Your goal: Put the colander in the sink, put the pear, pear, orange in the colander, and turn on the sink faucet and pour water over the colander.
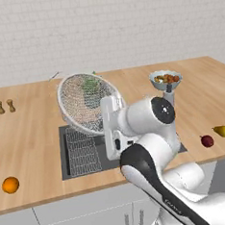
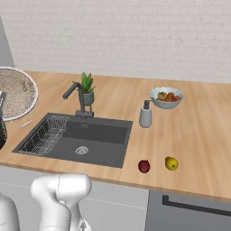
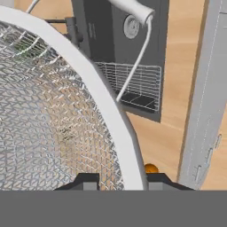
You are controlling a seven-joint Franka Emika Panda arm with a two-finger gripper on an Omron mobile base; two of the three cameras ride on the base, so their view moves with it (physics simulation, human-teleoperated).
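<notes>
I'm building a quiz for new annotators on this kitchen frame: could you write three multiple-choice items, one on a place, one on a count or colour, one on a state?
1. Where is the orange?
A. On the counter left of the sink
B. In the colander
C. In the pale fruit bowl

2. How many pears lie on the counter right of the sink?
A. None
B. One
C. Two

3. What state is the colander in?
A. Resting flat in the sink
B. Held up on edge by the pincer, above the counter
C. Upside down on the floor

Answers:
1. A, since it sits alone on the wood near the counter's front edge.
2. C, since the dark red pear and the yellow pear lie side by side.
3. B, since the pincer is closed on its white rim and the mesh stands tilted.
</notes>
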